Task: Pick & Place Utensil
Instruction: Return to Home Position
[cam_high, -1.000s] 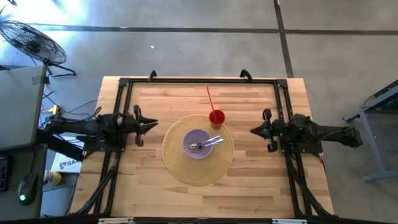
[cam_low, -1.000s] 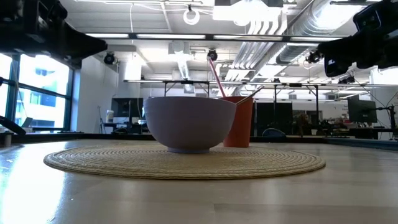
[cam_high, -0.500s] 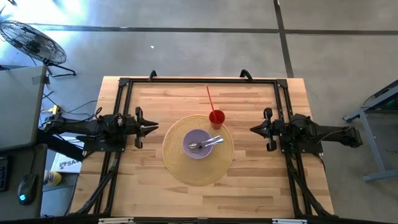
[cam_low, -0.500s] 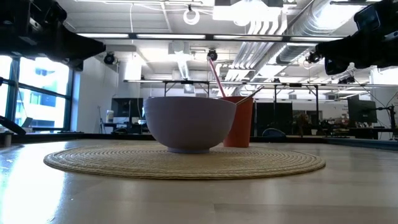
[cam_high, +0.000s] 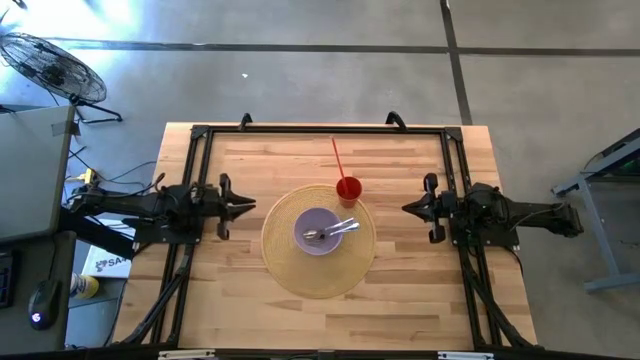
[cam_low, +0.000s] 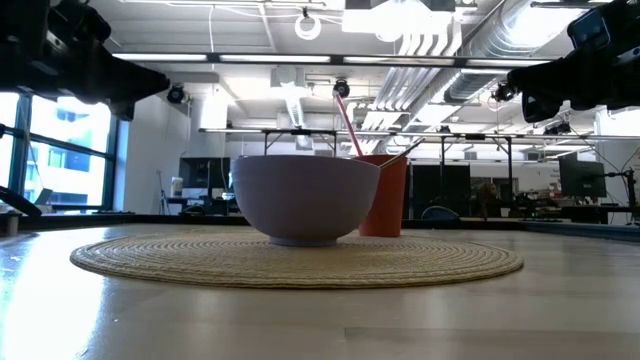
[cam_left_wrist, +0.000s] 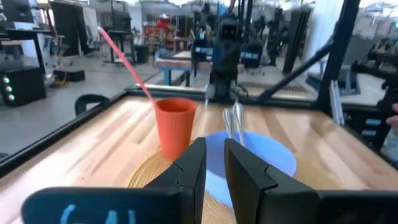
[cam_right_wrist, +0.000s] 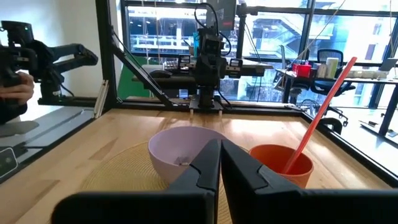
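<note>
A purple bowl (cam_high: 320, 231) stands on a round woven placemat (cam_high: 318, 275) at mid-table. A metal spoon and fork (cam_high: 335, 230) lie in the bowl, their handles leaning on its rim toward the right arm. A red cup (cam_high: 348, 189) with a red straw (cam_high: 338, 158) stands on the mat's far edge. My left gripper (cam_high: 250, 205) hovers left of the mat, its fingers (cam_left_wrist: 196, 163) a narrow gap apart with nothing between them. My right gripper (cam_high: 405, 209) hovers right of the mat, shut and empty (cam_right_wrist: 219, 155).
A black metal frame (cam_high: 325, 130) runs around the tabletop along its far and side edges. Bare wood lies near and far of the mat. A fan (cam_high: 50, 65) stands on the floor off the far left corner. A person's hand (cam_right_wrist: 15, 93) shows beyond the table.
My left gripper has tipped down a little and now points level; it stays left of the mat. The bowl, utensils and cup have not moved.
</note>
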